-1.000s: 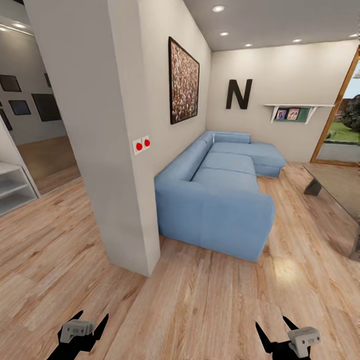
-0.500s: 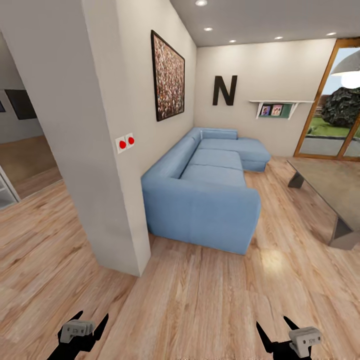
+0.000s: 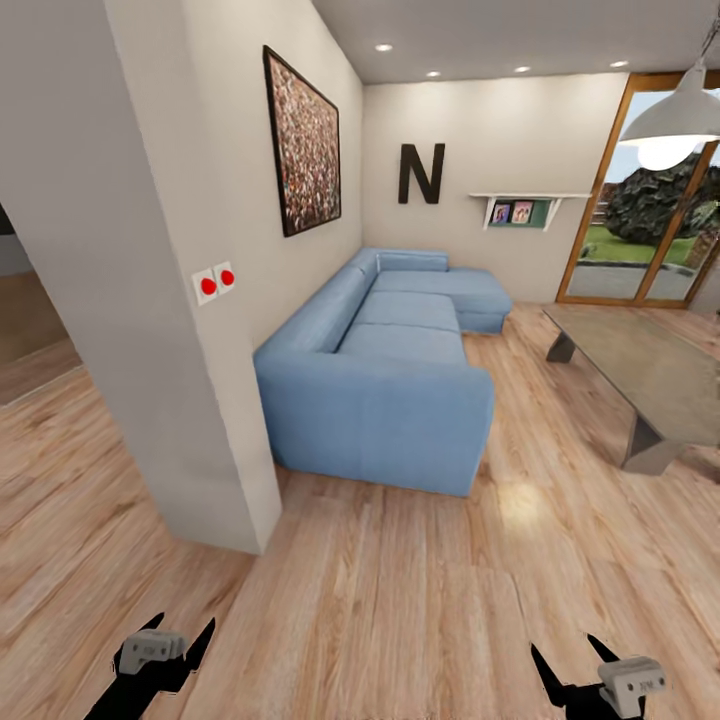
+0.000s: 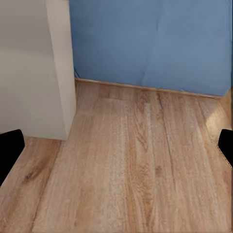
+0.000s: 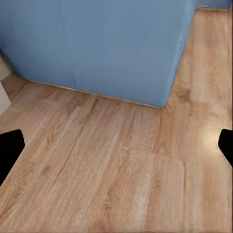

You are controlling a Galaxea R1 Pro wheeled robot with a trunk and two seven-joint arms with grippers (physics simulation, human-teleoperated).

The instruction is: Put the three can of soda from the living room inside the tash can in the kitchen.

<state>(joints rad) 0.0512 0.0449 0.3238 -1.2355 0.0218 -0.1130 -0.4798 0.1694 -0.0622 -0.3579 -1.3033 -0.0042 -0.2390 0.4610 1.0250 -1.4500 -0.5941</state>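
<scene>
Both grippers hang low over the floor, each a pair of black pointed fingers spread wide with nothing between them: the left gripper (image 3: 165, 640) and the right gripper (image 3: 572, 655) each carry a pale grey blocky housing. In the wrist views the dark fingertips sit at the far edges, with bare boards between. The floor (image 3: 400, 590) is light wood plank with visible grain and a soft glossy highlight. Just ahead of the left gripper stands a matte off-white wall corner (image 3: 190, 400) bearing two red round buttons (image 3: 216, 282) on a white plate. Beside it, the living room opens: a blue corner sofa (image 3: 385, 375), smooth-upholstered and boxy, stands against the wall. To its right is a large grey-brown low table (image 3: 640, 365) on angled grey legs. Beyond are wood-framed glass doors (image 3: 640, 190), a speckled framed picture (image 3: 303, 142), a black letter N (image 3: 421, 174), a small white shelf (image 3: 525, 205) and a white cone pendant lamp (image 3: 678, 110).
</scene>
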